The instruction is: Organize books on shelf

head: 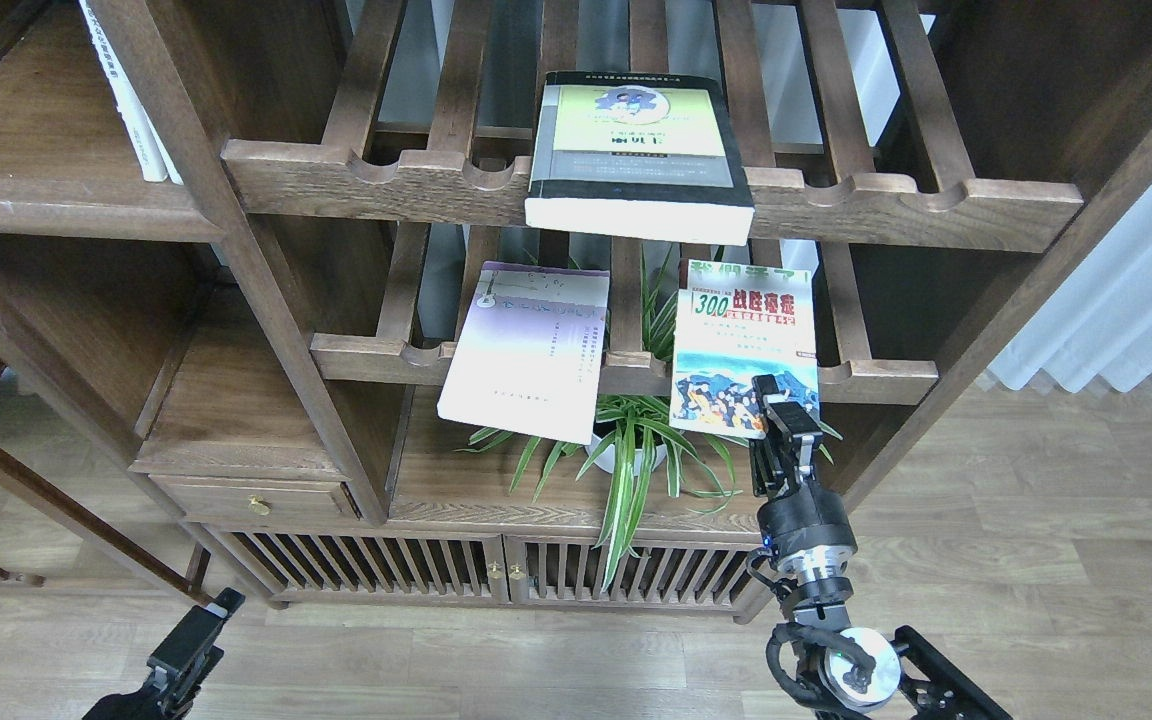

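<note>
Fingers of the right gripper (774,400) sit right at the lower corner of the "300" book (742,345); gripping it or merely touching, I cannot tell. That book overhangs the lower slatted rack (876,378), handy for a grab. The lavender book (528,350) lies tilted beside it, and the yellow-green book (636,150) is on the upper rack (936,205). The left gripper (221,605) hangs low, idle, its opening unclear. The solid shelf (46,190), far left, looks like the destination.
</note>
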Available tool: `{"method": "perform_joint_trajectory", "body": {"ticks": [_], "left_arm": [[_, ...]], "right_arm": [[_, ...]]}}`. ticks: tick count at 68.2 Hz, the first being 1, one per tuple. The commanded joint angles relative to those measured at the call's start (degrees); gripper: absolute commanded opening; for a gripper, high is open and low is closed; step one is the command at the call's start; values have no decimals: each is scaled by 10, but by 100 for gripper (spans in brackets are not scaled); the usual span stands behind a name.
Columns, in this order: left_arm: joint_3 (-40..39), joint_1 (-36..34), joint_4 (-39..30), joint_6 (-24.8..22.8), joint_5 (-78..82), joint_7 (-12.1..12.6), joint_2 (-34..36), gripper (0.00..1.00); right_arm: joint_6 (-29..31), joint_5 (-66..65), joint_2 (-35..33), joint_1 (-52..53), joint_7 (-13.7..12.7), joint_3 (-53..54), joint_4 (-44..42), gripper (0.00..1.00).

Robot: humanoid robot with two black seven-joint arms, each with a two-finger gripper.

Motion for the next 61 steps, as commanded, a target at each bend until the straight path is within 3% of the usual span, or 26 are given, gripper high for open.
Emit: {"method": "perform_joint_trajectory", "body": {"ticks": [1, 23, 40, 61], "left_arm": [[-15, -1, 1, 0, 0, 0, -1, 100], [37, 5, 9, 0, 10, 9, 32, 100], [55, 7, 26, 0, 3, 5, 16, 100], [101, 7, 20, 0, -4, 3, 1, 100]], "right_arm": [[-1, -1, 0, -21, -1, -35, 15, 3], [-1, -28, 0, -104, -6, -96, 27, 3], [-1, -31, 0, -137, -8, -132, 24, 3], [-1, -39, 0, -155, -71, -183, 4, 4]]}}
